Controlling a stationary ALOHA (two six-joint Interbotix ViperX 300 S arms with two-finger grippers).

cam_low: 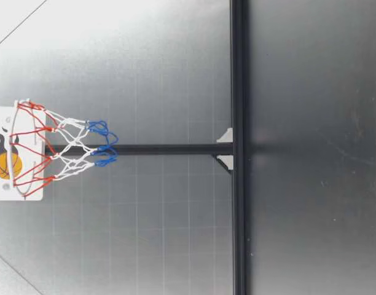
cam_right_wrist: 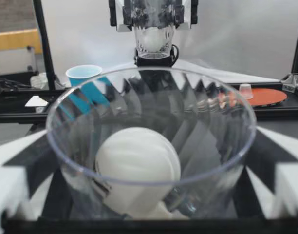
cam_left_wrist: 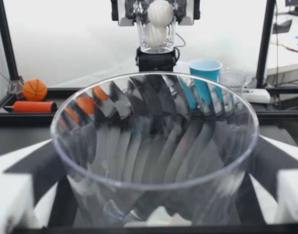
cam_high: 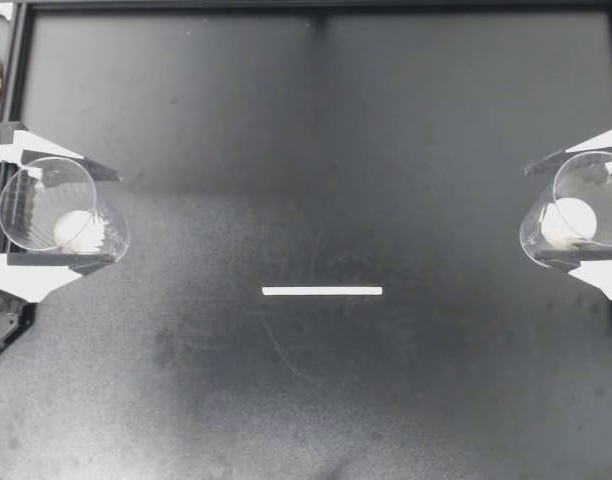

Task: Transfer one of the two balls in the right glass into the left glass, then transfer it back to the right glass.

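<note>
Left gripper (cam_high: 114,216): jaws clamped on the left glass (cam_high: 46,195), held about upright, 1 ball (cam_high: 76,230) at its bottom. White strip (cam_high: 322,291) lies mid-bench (cam_high: 316,130). Right gripper (cam_high: 534,215): jaws clamped on the right glass (cam_high: 591,200), two balls (cam_high: 568,222) inside it. The 2 glasses are well apart, at opposite bench edges. My read: transfer 1 looks still to be done. The next move needs both glasses brought together mid-bench, right rim over left mouth, then a slow tilt. A light ball could bounce out.
</note>
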